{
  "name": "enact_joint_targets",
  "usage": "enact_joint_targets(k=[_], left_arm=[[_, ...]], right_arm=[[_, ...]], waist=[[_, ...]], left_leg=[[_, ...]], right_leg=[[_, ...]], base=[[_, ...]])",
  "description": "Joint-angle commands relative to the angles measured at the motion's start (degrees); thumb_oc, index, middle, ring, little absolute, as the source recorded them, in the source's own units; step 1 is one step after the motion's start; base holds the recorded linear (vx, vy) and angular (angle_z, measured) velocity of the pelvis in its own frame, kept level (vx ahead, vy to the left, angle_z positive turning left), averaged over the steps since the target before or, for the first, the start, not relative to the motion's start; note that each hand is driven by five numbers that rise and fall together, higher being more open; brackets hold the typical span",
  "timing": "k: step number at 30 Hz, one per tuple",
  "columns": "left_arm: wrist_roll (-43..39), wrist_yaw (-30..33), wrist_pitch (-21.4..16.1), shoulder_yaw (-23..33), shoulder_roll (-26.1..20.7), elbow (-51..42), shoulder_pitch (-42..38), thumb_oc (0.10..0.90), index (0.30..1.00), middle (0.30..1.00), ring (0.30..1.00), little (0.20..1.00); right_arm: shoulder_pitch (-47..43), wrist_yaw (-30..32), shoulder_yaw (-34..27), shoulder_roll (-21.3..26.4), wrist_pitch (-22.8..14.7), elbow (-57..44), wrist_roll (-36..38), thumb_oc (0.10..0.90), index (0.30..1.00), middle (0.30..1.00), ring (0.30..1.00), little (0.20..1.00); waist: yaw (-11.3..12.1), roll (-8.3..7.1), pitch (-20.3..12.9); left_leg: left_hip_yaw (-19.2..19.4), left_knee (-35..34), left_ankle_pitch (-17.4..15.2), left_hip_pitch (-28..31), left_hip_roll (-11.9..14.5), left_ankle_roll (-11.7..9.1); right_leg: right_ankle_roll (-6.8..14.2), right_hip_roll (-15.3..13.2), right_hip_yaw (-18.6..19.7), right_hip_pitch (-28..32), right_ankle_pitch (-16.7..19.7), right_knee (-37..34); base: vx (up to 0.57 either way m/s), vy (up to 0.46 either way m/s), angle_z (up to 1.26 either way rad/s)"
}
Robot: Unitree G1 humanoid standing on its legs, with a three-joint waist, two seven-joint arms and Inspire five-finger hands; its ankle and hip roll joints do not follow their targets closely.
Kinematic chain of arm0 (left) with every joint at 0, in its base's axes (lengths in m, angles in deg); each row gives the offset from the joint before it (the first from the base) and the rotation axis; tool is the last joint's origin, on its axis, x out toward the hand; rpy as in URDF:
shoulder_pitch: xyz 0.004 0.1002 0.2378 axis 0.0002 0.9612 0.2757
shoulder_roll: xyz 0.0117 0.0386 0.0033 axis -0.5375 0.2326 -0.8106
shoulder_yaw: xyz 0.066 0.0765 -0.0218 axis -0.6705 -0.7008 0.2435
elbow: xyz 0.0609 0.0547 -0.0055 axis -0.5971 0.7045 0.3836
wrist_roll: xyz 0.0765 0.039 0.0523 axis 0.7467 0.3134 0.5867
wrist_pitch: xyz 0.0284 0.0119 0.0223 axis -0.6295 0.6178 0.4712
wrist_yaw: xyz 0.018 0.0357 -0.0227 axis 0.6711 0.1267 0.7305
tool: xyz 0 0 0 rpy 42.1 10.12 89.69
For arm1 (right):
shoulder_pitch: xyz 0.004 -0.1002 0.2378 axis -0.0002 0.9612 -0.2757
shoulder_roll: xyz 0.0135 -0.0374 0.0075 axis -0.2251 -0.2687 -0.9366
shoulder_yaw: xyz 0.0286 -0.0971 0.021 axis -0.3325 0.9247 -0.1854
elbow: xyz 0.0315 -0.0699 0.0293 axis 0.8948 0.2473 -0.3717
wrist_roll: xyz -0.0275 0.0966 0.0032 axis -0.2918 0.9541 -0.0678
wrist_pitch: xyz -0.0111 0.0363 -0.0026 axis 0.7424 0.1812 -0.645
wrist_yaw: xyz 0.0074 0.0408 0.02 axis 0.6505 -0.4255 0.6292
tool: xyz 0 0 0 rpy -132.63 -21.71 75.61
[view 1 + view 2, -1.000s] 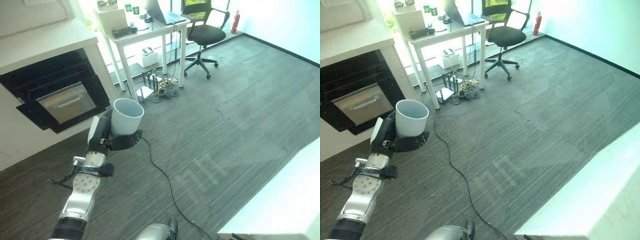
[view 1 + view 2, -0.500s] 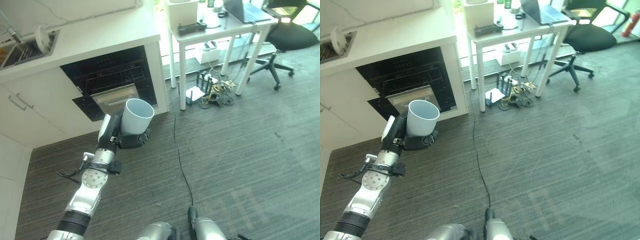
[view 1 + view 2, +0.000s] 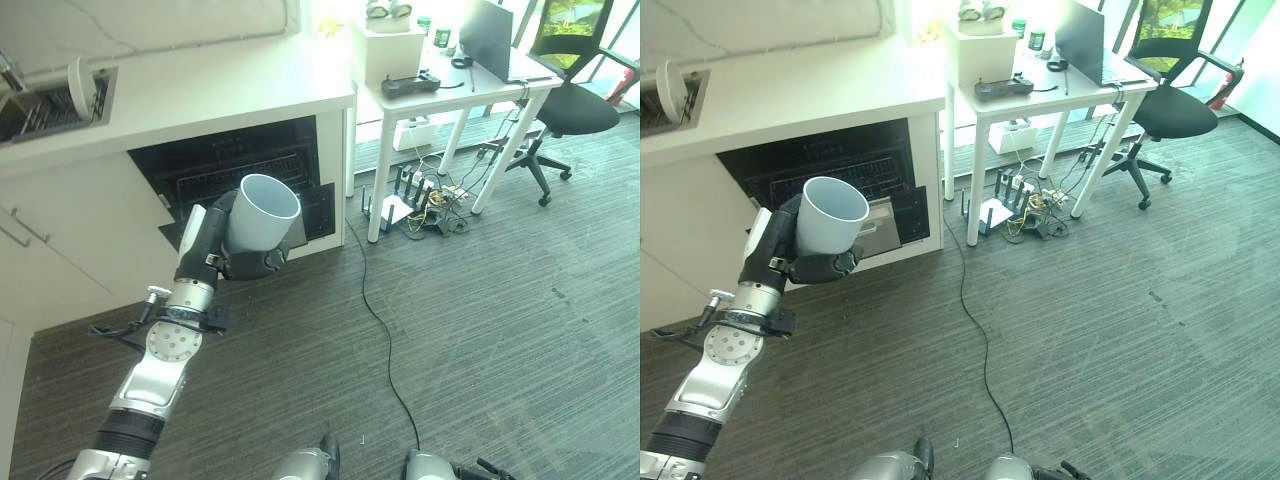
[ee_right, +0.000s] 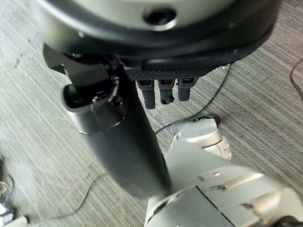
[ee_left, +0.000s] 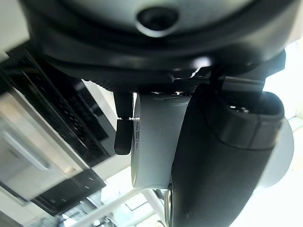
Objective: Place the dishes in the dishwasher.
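The round white cup (image 3: pixel 262 213) sits upright in the robot's left hand (image 3: pixel 215 250), whose dark fingers are curled tight around it. It hangs in the air just in front of the open black dishwasher (image 3: pixel 225 170) under the white counter (image 3: pixel 200 95). I think the cup could bump the open door or the counter edge. It might also tip and slip out. The right hand (image 4: pixel 163 90) hangs pointing down, fingers loose.

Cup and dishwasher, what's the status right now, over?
Left hand shut on white cup, upright, held before open dishwasher. Right hand hangs idle, fingers relaxed. Nothing between cup and dishwasher.
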Motion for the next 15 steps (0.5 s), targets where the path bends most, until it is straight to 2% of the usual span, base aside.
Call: enact_joint_targets(k=[1, 3, 5, 9, 10, 11, 12, 15], left_arm=[[0.7, 1.8, -5.5, 3.7, -0.8, -8.1, -3.3, 0.400, 0.300, 0.300, 0.300, 0.300], [-0.8, 0.9, -6.1, 4.7, -2.4, -7.7, -3.0, 0.400, 0.300, 0.300, 0.300, 0.300], [-1.2, 0.5, -7.2, 5.4, -3.3, -7.5, -2.2, 0.400, 0.300, 0.300, 0.300, 0.300], [-0.6, 1.2, -6.9, 5.2, -2.5, -8.9, -1.4, 0.400, 0.300, 0.300, 0.300, 0.300], [1.0, 2.3, -6.9, 4.6, -1.4, -9.7, -0.8, 0.400, 0.300, 0.300, 0.300, 0.300], [1.1, 2.4, -6.9, 4.5, -1.3, -9.8, -0.8, 0.400, 0.300, 0.300, 0.300, 0.300], [0.7, 2.3, -7.0, 4.5, -1.1, -10.5, -0.8, 0.400, 0.300, 0.300, 0.300, 0.300], [-0.7, 0.6, -7.2, 5.0, -1.1, -10.8, -1.2, 0.400, 0.300, 0.300, 0.300, 0.300]], right_arm=[[-1.7, -0.4, 1.1, 1.4, -0.5, 0.3, 1.1, 0.800, 0.900, 0.900, 0.900, 0.900], [-1.6, -0.7, 0.4, 1.4, 0.1, 1.2, 0.9, 0.800, 0.900, 0.900, 0.900, 0.900], [-1.3, -0.9, 0.2, 1.1, -0.2, 1.9, 0.3, 0.800, 0.900, 0.900, 0.900, 0.900], [-1.5, -1.1, 0.6, 1.9, -0.6, 2.9, 1.0, 0.800, 0.900, 0.900, 0.900, 0.900], [-2.4, -0.7, 1.1, 2.7, -0.3, 2.4, 0.2, 0.800, 0.900, 0.900, 0.900, 0.900], [-2.4, -0.7, 1.2, 2.9, -0.3, 2.3, 0.4, 0.800, 0.900, 0.900, 0.900, 0.900], [-2.5, -1.0, 1.3, 3.5, -0.2, 1.8, 0.6, 0.800, 0.900, 0.900, 0.900, 0.900], [-2.5, -0.6, 0.9, 3.8, -0.5, 1.4, 1.1, 0.800, 0.900, 0.900, 0.900, 0.900]], waist=[[-1.4, -0.80, -2.1], [-1.9, -1.26, -2.1], [-2.2, -1.34, -2.0], [-1.7, -1.47, -3.2], [-1.2, -1.84, -3.6], [-1.1, -1.97, -3.5], [-0.5, -3.46, -2.7], [-0.1, -4.26, -1.1]], left_leg=[[-0.8, 6.6, -13.1, -0.1, -0.2, -1.7], [-2.1, 6.6, -14.6, 1.3, -1.6, -1.3], [-2.9, 6.6, -15.5, 2.5, -1.9, -0.9], [-4.4, 6.6, -15.5, 4.0, -1.1, -1.3], [-3.9, 6.6, -14.7, 6.3, -0.2, -2.3], [-3.8, 6.6, -14.2, 6.5, -0.1, -2.5], [-2.2, 10.6, -7.9, 6.0, 0.4, -3.3], [1.1, 24.9, -5.6, -2.7, 2.3, -4.1]], right_leg=[[2.8, -1.3, 0.6, -3.3, 5.7, -6.2], [3.6, 0.0, 2.6, -7.1, 8.3, -6.2], [3.6, 0.9, 2.7, -8.4, 9.4, -6.2], [1.5, 2.1, 2.1, -5.8, 6.9, -6.2], [0.2, 1.8, 1.6, -3.8, 5.3, -6.2], [0.0, 1.7, 1.6, -3.5, 5.1, -6.2], [-0.8, 1.1, 2.8, -1.3, 3.9, -6.2], [-2.4, 1.3, 2.6, 1.5, 3.2, -6.2]], base=[[0.23, -0.063, 0.61], [0.33, -0.143, 0.44], [0.37, -0.201, 0.35], [0.41, -0.248, 0.44], [0.45, -0.232, 0.40], [0.44, -0.263, 0.26], [0.22, -0.186, 0.19], [0.19, -0.168, 0.15]])
